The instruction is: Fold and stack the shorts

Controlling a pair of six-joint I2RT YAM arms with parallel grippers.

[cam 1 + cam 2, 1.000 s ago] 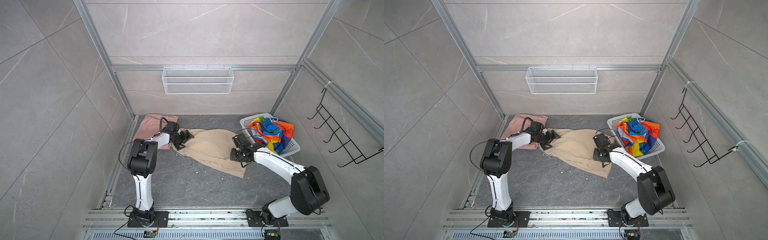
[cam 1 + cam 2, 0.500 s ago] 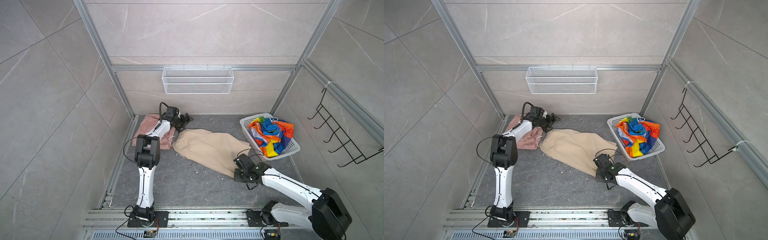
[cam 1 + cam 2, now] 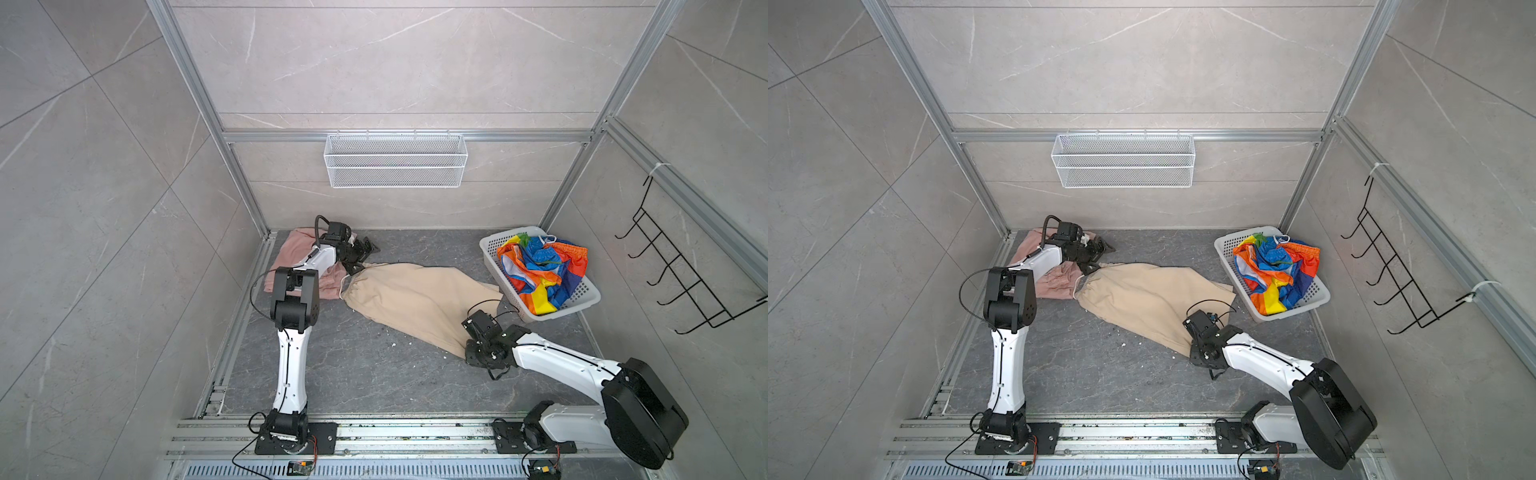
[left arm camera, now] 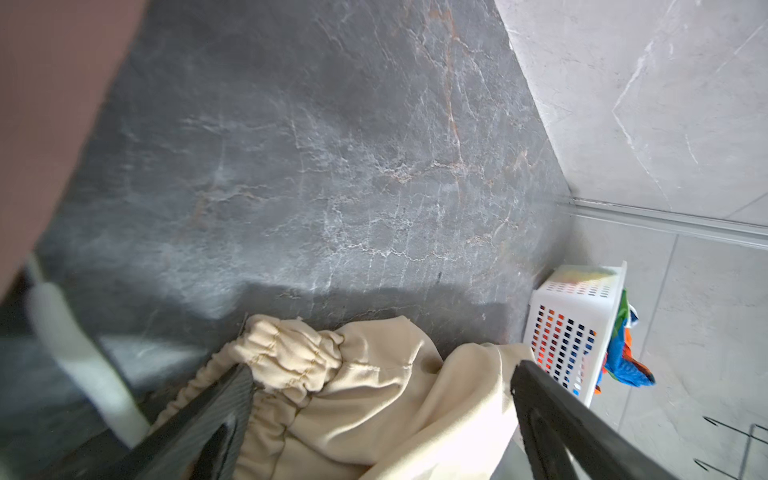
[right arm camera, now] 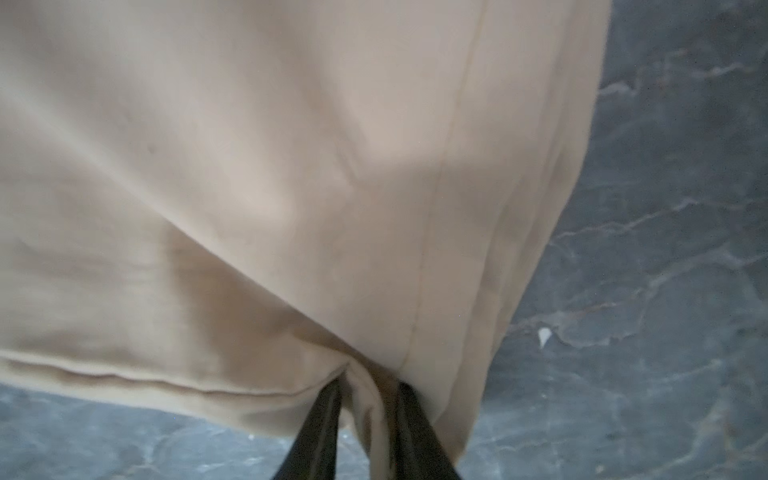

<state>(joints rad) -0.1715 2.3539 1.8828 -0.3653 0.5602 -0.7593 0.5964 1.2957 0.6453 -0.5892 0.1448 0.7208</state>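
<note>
Right wrist view shows the right end effector (image 5: pixel 368 386) narrow, a hem fold of the beige shorts (image 5: pixel 291 187) between its fingers (image 5: pixel 324 415); grip uncertain. The left end effector (image 4: pixel 380 370) gapes wide over the waistband (image 4: pixel 291 353). The shorts lie spread on the surface (image 3: pixel 353 374); a careless pull could drag the neighbouring pink shorts (image 3: pixel 289 249) askew. The white basket (image 3: pixel 492 270) holds the rainbow shorts (image 3: pixel 540 270); the wire basket (image 3: pixel 395 162) looks empty.
</note>
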